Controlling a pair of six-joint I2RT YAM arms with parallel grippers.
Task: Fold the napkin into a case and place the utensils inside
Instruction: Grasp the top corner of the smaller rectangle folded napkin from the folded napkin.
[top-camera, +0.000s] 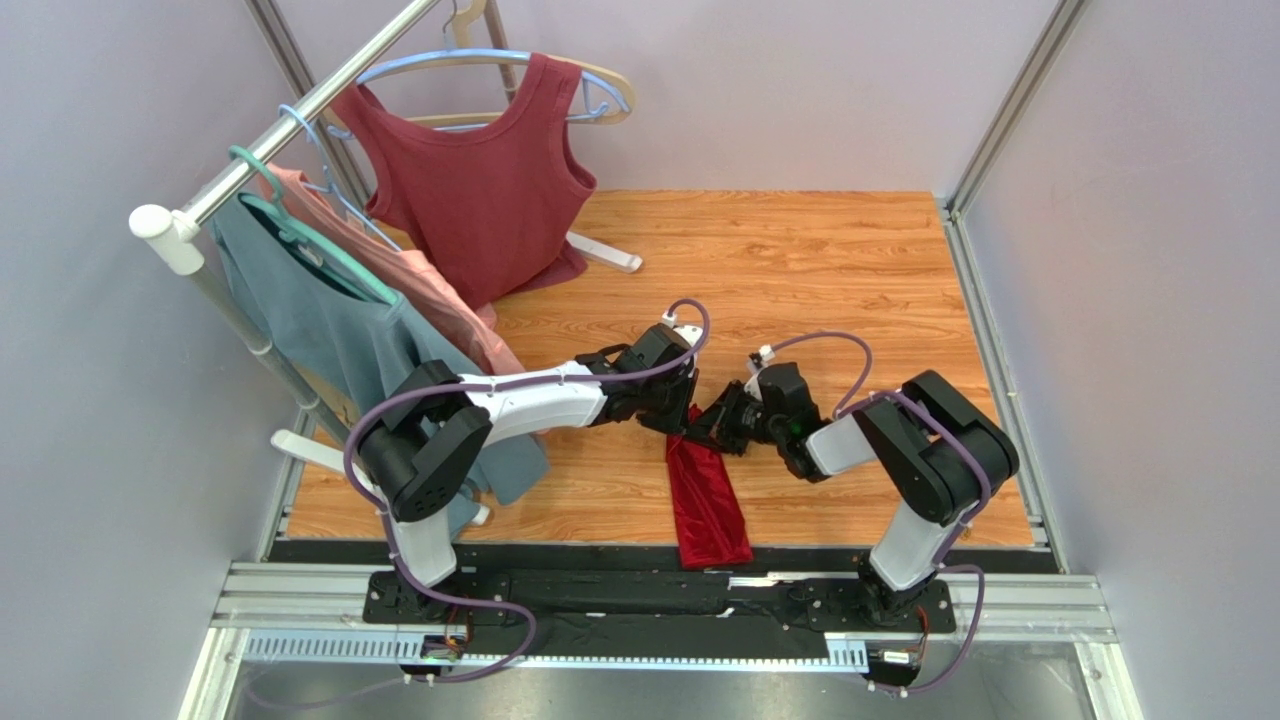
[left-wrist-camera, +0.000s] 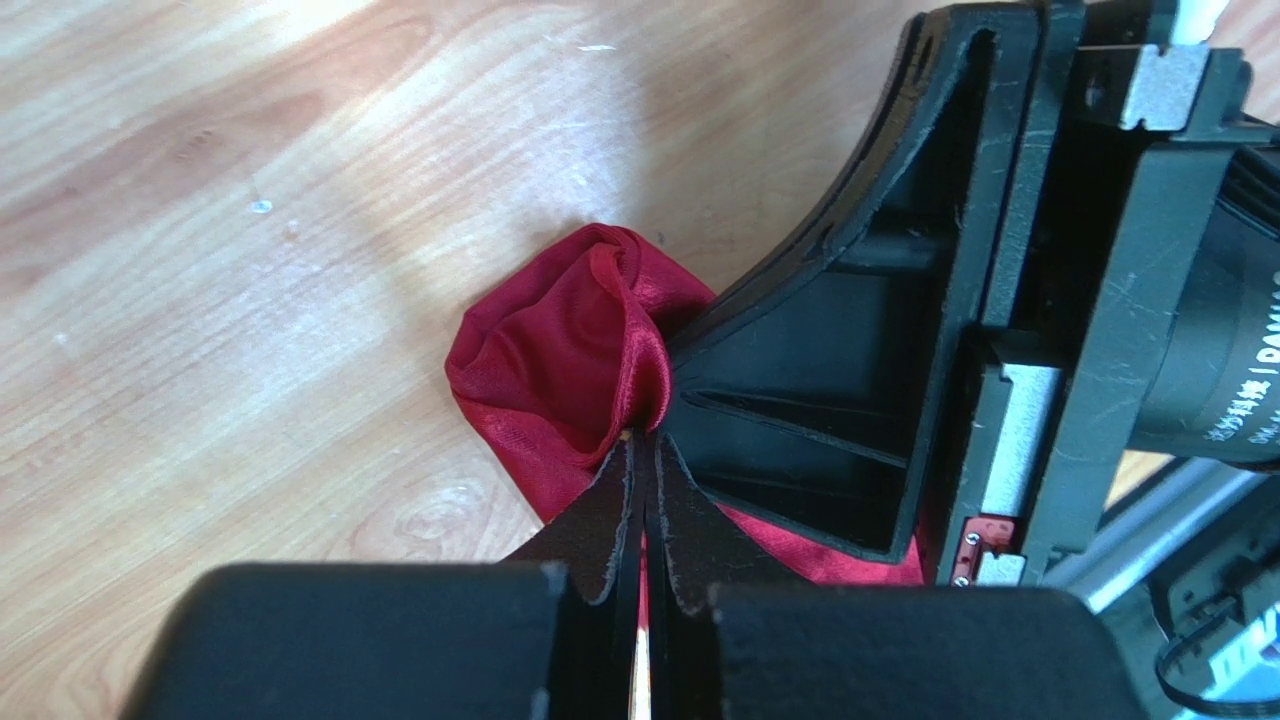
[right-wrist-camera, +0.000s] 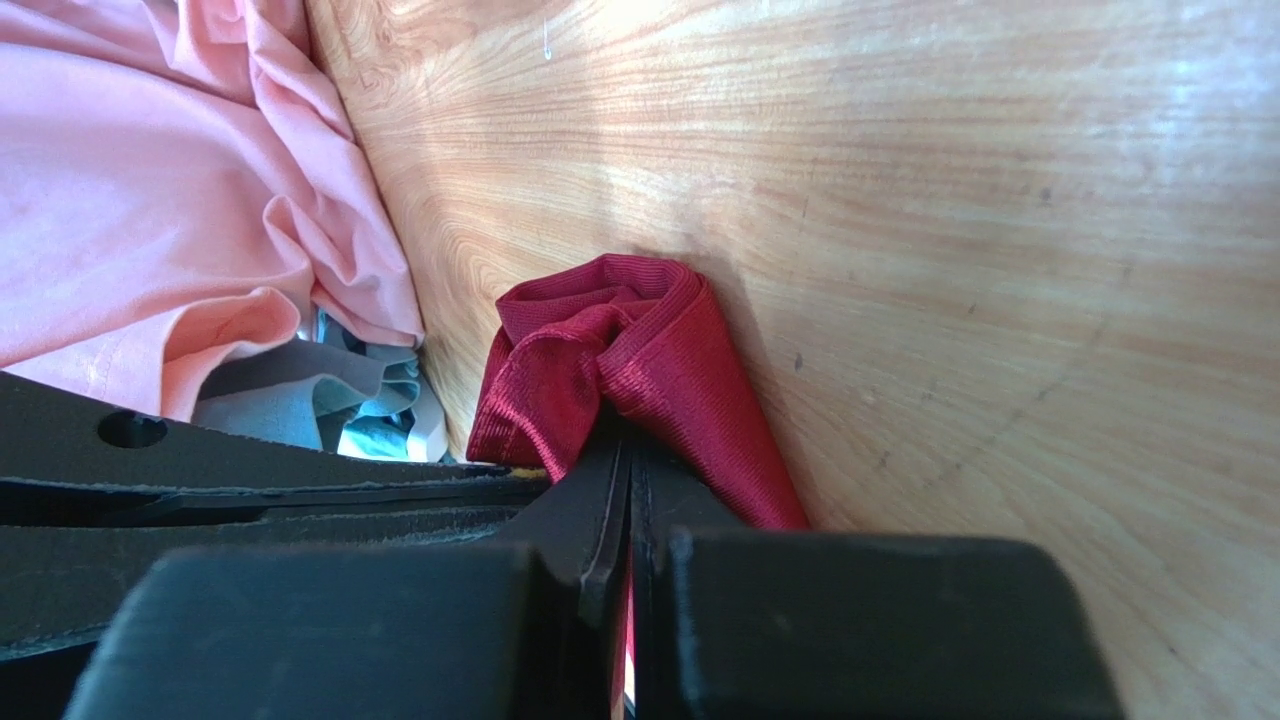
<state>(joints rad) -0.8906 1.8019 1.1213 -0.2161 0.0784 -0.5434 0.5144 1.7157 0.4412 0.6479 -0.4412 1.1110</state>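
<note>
The left end effector (left-wrist-camera: 643, 450) and the right end effector (right-wrist-camera: 628, 450) meet tip to tip over the table (top-camera: 842, 285). Each has its jaws pressed narrow on the far end of the napkin (top-camera: 703, 510). The pinched end bunches into a crumpled knot just beyond both sets of fingertips. The rest of the napkin trails back below the end effectors, toward the arm bases, as a narrow strip lying flat on the table. A pink shirt (right-wrist-camera: 150, 195) lies to the left of the right end effector. A maroon top (top-camera: 481, 180) hangs well beyond the left one.
</note>
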